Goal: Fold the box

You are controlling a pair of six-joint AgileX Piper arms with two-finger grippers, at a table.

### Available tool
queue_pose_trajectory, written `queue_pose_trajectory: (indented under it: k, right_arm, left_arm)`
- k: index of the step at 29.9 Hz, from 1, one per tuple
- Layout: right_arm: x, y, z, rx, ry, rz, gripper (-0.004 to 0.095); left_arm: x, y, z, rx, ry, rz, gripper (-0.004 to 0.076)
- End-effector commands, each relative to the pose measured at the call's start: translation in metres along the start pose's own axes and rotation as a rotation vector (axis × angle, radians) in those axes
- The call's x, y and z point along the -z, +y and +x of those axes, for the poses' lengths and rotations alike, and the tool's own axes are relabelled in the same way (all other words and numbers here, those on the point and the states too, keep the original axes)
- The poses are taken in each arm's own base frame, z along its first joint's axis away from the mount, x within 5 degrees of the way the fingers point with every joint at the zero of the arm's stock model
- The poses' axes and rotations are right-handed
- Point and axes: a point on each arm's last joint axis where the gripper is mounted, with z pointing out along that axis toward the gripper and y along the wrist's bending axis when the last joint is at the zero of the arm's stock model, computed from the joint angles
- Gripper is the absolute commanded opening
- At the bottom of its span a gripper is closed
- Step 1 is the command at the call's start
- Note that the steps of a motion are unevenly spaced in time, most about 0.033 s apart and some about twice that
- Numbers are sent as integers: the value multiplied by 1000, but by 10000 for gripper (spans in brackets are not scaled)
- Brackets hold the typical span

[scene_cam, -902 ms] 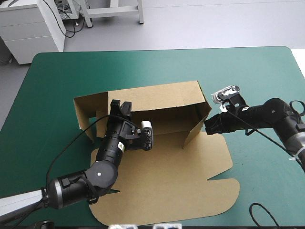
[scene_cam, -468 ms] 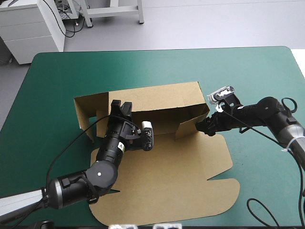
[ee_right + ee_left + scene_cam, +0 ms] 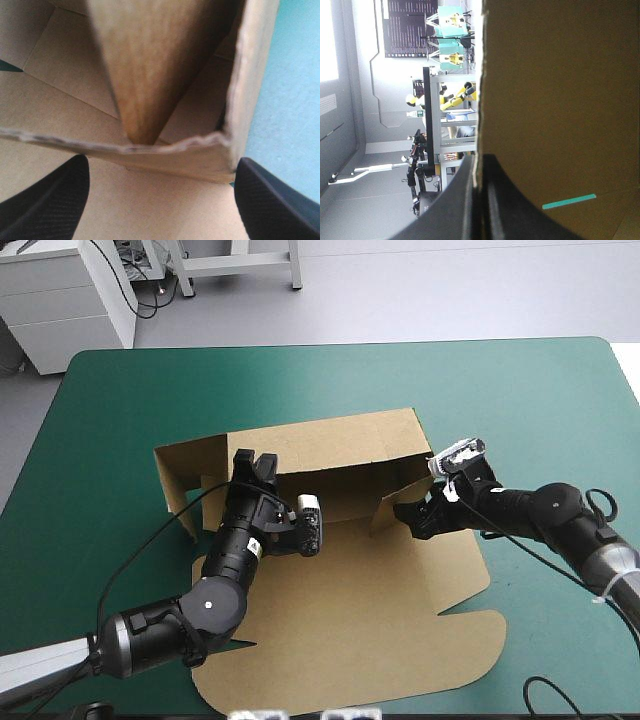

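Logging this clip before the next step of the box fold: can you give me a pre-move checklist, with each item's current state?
1. Left tool shut on the top panel of the box: ok.
2. Back wall upright: ok.
3. Right tool open, with the edge of the right side flap between its fingers: ok.
4. Right side flap folded fully in against the back wall: not ok, it stands at an angle.
5. Lid panel flat on the teal-green table: ok.
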Motion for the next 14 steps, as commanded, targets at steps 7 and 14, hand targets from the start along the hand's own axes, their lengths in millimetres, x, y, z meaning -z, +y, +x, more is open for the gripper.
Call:
queue_pose_trajectory:
  k: [7, 14]
  right_arm:
    - [17, 3, -18, -19, -198, 63, 738]
    - [17, 6, -18, -34, -216, 34, 738]
  left_arm:
    - [6, 24, -3, -49, -54, -139, -8]
    - [6, 24, -4, -49, -56, -138, -8]
